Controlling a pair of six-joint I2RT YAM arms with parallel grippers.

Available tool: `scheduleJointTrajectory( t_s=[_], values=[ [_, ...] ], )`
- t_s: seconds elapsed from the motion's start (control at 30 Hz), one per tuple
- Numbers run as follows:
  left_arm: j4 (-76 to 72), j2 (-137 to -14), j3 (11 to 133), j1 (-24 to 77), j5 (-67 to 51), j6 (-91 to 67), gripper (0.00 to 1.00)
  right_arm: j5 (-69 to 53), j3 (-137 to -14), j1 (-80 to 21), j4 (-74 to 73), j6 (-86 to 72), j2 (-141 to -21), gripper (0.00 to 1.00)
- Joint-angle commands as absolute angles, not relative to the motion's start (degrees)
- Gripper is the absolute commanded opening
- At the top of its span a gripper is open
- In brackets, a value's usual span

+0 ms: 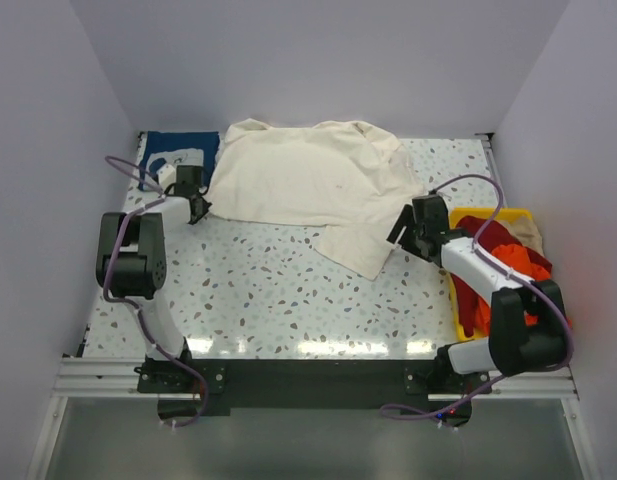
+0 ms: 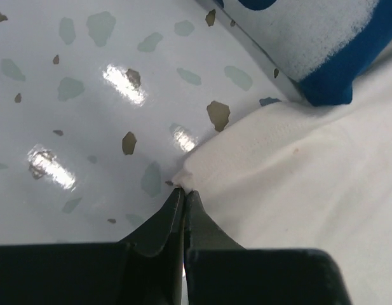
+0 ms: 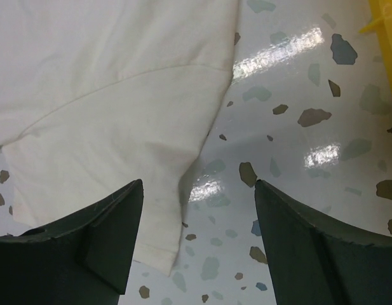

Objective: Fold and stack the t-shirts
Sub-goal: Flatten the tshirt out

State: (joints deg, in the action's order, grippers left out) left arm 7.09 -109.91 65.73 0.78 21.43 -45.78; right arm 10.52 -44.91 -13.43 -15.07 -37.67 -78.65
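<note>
Under the left gripper (image 2: 183, 190) the counter (image 2: 87, 127) is smooth, glossy and speckled. At its tip the cream t-shirt (image 2: 297, 190) is soft matt cloth with a stitched hem; beyond, the navy t-shirt (image 2: 335, 89) bears a chalky white print. The fingers (image 3: 94, 235) of the right gripper (image 3: 198, 185) look matt dark plastic.

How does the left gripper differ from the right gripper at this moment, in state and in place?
The left gripper is shut, while the right gripper stands wide open. The left gripper's tips meet at a corner of the cream t-shirt; the right gripper has one finger over that shirt's sleeve and one over the speckled table, holding nothing. Both are dark two-finger grippers at the same shirt's edge.
</note>
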Motion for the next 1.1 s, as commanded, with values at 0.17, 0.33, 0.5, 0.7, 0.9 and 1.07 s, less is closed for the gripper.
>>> scheduleJointTrajectory(
  t_s=[0.17,0.33,0.5,0.7,0.9,1.07],
  values=[
    [3.17,-95.37,57.5,0.53,21.36,-44.12,0.0,8.61,-51.14,-7.83,-11.25,-39.9,-87.26,0.72],
    [2.02,-91.06,53.88,0.53,21.27,-43.51,0.0,8.35,-56.59,-6.59,-10.29,-41.04,-93.77,0.65],
    [2.64,-89.39,53.0,0.53,20.74,-43.77,0.0,9.32,-61.08,-6.59,-12.47,-41.57,-99.39,0.54],
    [2.72,-88.16,53.17,0.53,19.95,-43.77,0.0,12.83,-59.68,-6.5,-13.53,-42.01,-98.09,0.5],
    [2.2,-88.07,53.09,0.44,19.16,-43.77,0.0,16.17,-58.8,-6.59,-14.41,-40.96,-96.24,0.51],
    [1.67,-88.5,52.74,0.53,18.46,-43.95,0.0,15.91,-59.77,-6.68,-14.59,-40.96,-99.31,0.51]
  ],
)
